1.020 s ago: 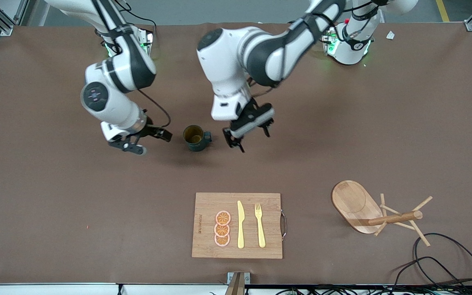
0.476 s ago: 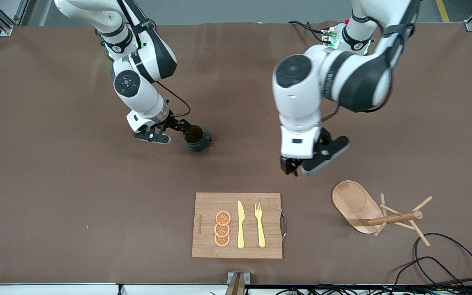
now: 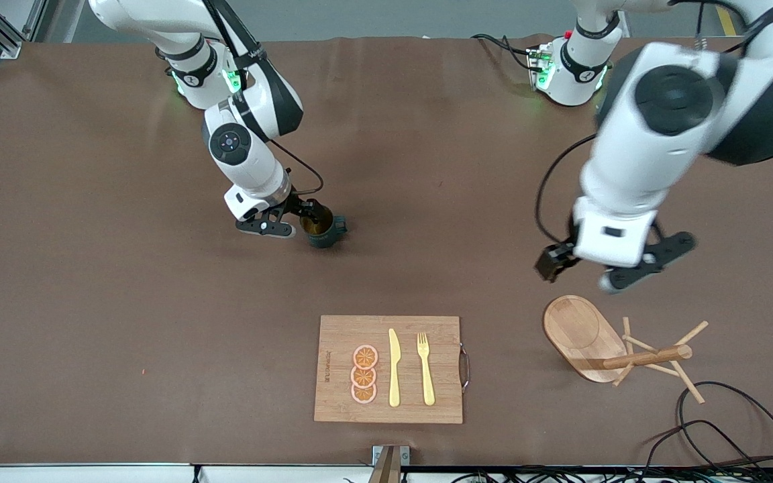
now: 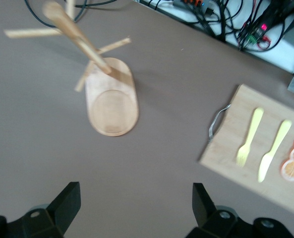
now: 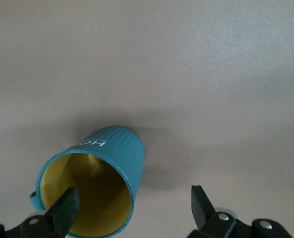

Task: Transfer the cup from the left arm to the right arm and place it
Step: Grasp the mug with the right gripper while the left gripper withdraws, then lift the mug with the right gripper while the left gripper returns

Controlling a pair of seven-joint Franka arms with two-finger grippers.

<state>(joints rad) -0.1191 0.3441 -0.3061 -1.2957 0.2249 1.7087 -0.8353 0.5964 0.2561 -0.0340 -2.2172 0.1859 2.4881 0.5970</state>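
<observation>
The cup (image 3: pixel 325 231), dark teal with a yellow inside, stands upright on the brown table, its handle toward the left arm's end. My right gripper (image 3: pixel 292 221) is open at the cup. In the right wrist view one finger (image 5: pixel 67 208) is inside the mouth of the cup (image 5: pixel 112 148) and the other finger (image 5: pixel 201 203) is outside, so the wall stands between them within the right gripper (image 5: pixel 134 201). My left gripper (image 3: pixel 645 267) hangs open and empty over the table near the mug rack. In the left wrist view only bare table shows in the left gripper (image 4: pixel 136 198).
A wooden mug rack (image 3: pixel 601 342) stands toward the left arm's end, nearer the front camera. A cutting board (image 3: pixel 390 369) with orange slices (image 3: pixel 364 374), a yellow knife (image 3: pixel 394 367) and a fork (image 3: pixel 425 369) lies at the front edge. Black cables (image 3: pixel 729 429) trail at the corner.
The left arm swung away from the cup toward its own end of the table, ending over the spot by the mug rack. The right gripper closed in on the cup and put one finger into its mouth.
</observation>
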